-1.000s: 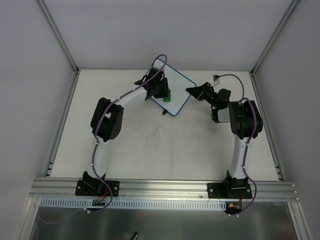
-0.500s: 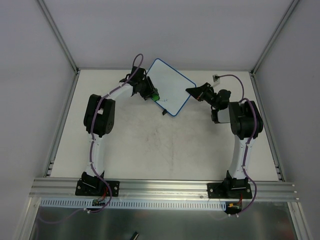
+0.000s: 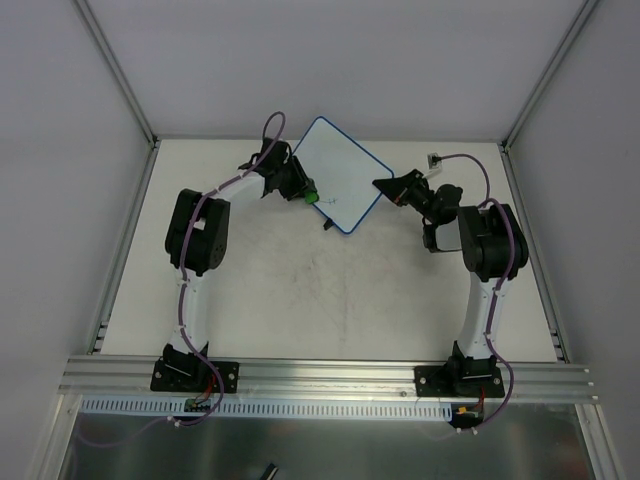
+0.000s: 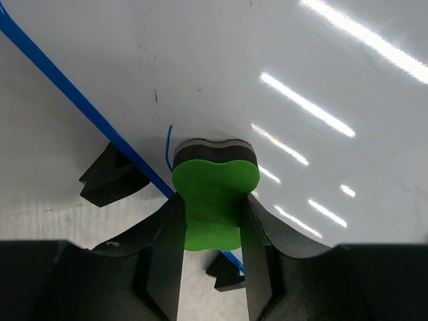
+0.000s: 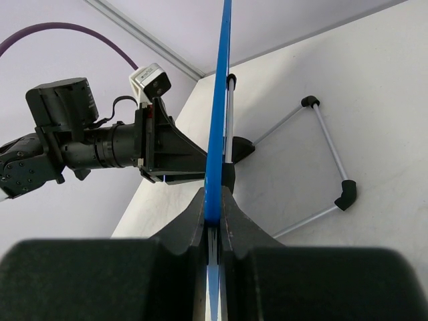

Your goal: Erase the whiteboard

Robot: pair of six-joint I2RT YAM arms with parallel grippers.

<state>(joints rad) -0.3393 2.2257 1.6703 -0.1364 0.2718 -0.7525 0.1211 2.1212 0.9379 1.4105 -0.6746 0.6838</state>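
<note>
Pincers both closed: my left pincer (image 4: 212, 204) clamps the green bone-shaped foam eraser (image 4: 215, 179) against the white blue-rimmed whiteboard (image 4: 281, 60); my right pincer (image 5: 212, 204) grips that board's edge, standing at the tabletop's (image 3: 300, 290) far side.

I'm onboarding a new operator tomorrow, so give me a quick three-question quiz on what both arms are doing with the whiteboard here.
1. True or false: the left gripper is shut on the green eraser.
2. What does the right gripper clamp? A) the whiteboard, by its blue rim; B) the green eraser; C) nothing.
3. Which camera sees the whiteboard edge-on?

Key: 1 true; 2 A; 3 the right wrist camera.
</note>
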